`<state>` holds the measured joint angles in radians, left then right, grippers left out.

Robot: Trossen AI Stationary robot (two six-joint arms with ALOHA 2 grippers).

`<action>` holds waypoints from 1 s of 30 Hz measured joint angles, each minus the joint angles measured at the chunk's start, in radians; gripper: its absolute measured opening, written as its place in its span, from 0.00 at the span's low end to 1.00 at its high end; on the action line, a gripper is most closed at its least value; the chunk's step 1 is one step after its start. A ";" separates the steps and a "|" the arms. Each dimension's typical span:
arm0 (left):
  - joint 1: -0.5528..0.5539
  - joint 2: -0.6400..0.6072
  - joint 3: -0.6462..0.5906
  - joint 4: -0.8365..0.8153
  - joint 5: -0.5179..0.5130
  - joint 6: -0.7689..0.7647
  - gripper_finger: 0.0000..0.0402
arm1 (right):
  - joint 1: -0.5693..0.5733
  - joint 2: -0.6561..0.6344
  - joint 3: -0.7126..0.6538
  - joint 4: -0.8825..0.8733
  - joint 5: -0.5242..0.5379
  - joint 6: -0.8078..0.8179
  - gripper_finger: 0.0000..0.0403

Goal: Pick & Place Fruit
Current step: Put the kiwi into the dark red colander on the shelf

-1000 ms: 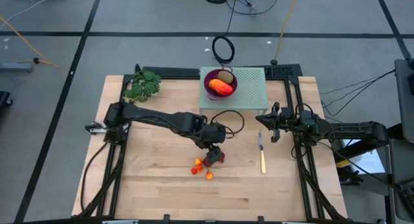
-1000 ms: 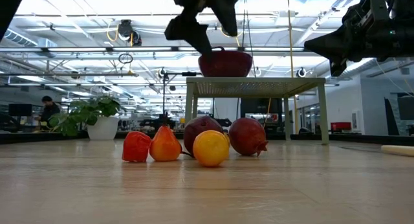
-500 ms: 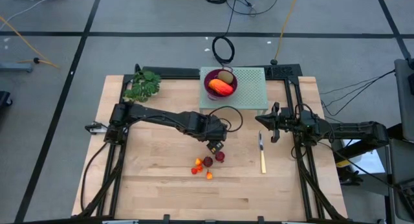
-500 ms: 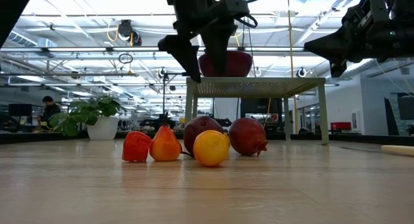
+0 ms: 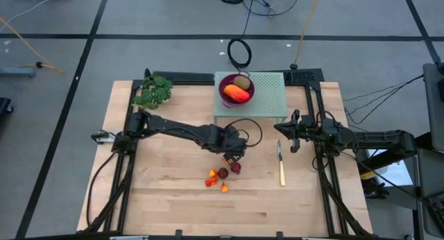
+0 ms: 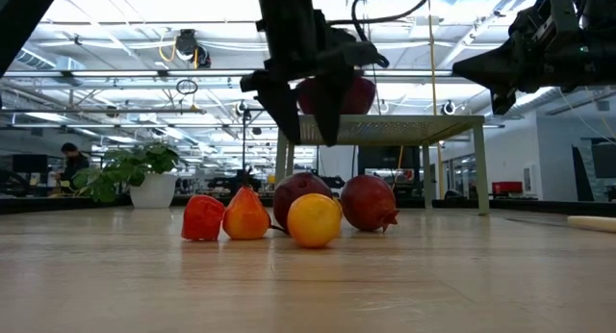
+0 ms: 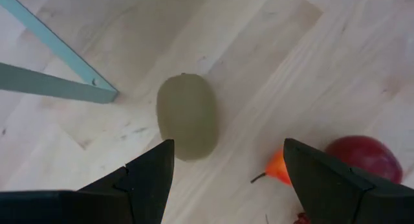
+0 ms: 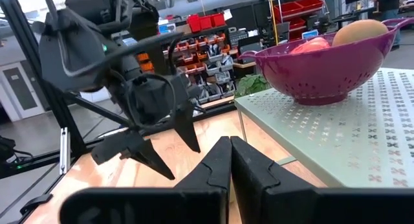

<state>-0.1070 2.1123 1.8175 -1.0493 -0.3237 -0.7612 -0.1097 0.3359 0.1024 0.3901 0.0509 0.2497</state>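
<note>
Light was even and bright from overhead in the high view, with only soft, short shadows under the arms on the wooden table (image 5: 173, 198). In the low view the ceiling lights (image 6: 144, 6) behind glared almost white, so the left gripper (image 6: 306, 116) and the right gripper (image 6: 496, 83) stood as dark silhouettes against them, while the fruit (image 6: 315, 220) in the foreground was sharp and well lit, and the near table surface was blurred. The left wrist view was soft all over: the kiwi (image 7: 187, 116) looked pale and washed out, with a faint shadow beside it. In the right wrist view the purple bowl (image 8: 323, 68) was crisp, and the room behind hazy.
</note>
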 joint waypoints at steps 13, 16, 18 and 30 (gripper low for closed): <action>0.000 0.018 0.002 0.008 -0.046 0.004 0.72 | 0.000 0.000 0.000 0.000 0.000 0.000 0.01; 0.001 0.033 -0.001 0.003 -0.043 0.007 0.72 | 0.000 0.000 0.000 0.000 0.000 0.000 0.01; 0.001 0.044 0.000 0.014 -0.044 0.007 0.72 | 0.000 0.000 0.000 0.000 0.000 0.000 0.01; 0.007 0.079 0.000 -0.001 -0.077 0.027 0.72 | 0.000 0.000 0.000 0.001 0.000 0.007 0.01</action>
<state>-0.0997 2.1911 1.8174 -1.0504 -0.4002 -0.7344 -0.1096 0.3359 0.1024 0.3908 0.0505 0.2569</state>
